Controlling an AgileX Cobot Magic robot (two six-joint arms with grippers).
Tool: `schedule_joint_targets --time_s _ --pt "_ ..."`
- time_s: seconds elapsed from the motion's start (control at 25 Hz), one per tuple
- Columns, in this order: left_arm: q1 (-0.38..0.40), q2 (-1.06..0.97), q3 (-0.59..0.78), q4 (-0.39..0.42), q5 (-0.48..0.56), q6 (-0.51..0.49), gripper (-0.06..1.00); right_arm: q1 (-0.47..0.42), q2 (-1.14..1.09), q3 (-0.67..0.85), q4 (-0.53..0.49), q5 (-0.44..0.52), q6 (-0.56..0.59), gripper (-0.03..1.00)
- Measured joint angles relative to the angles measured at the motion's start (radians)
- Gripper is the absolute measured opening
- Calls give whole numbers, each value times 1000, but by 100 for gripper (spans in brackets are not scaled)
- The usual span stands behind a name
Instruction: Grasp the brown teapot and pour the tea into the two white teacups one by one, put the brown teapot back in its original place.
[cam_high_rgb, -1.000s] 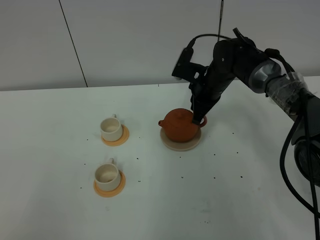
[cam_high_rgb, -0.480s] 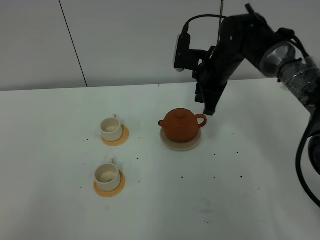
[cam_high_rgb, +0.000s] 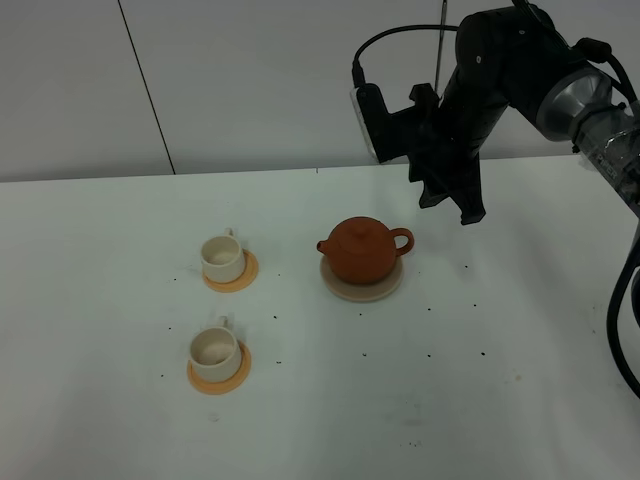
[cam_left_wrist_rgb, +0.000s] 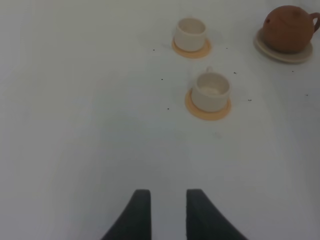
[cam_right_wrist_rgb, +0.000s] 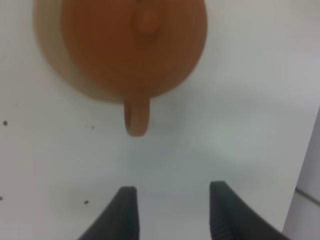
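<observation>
1. Sitting upright on its saucer (cam_high_rgb: 361, 292) with the lid (cam_high_rgb: 362, 222) on, the teapot (cam_high_rgb: 360, 250) is found near the table's middle. Its spout is turned toward the two cups (cam_high_rgb: 222, 257) (cam_high_rgb: 214, 346), each set on a coaster (cam_high_rgb: 249, 271) well apart from it.
2. The right gripper (cam_right_wrist_rgb: 172, 200) is held above the table just beyond the handle (cam_right_wrist_rgb: 136, 117), with its jaws partly open and nothing held.
3. The left gripper (cam_left_wrist_rgb: 167, 200) is seen over bare table, well apart from the cups, with its jaws a little parted and empty.
4. The teapot is judged to be stiff, fairly heavy clay that is brittle if knocked. The lid may be loose and could slip when tipped. The handle loop is judged the best hold.
5. The table (cam_high_rgb: 450, 400) is white, flat and smooth, and is dotted with dark specks. A plain pale wall (cam_high_rgb: 250, 80) is seen behind.
</observation>
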Motion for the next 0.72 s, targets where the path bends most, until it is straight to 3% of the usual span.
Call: schedule_joint_targets --time_s 0.72 --pt "0 0 0 0 0 0 24 -1 71 0 -2 1 -60 29"
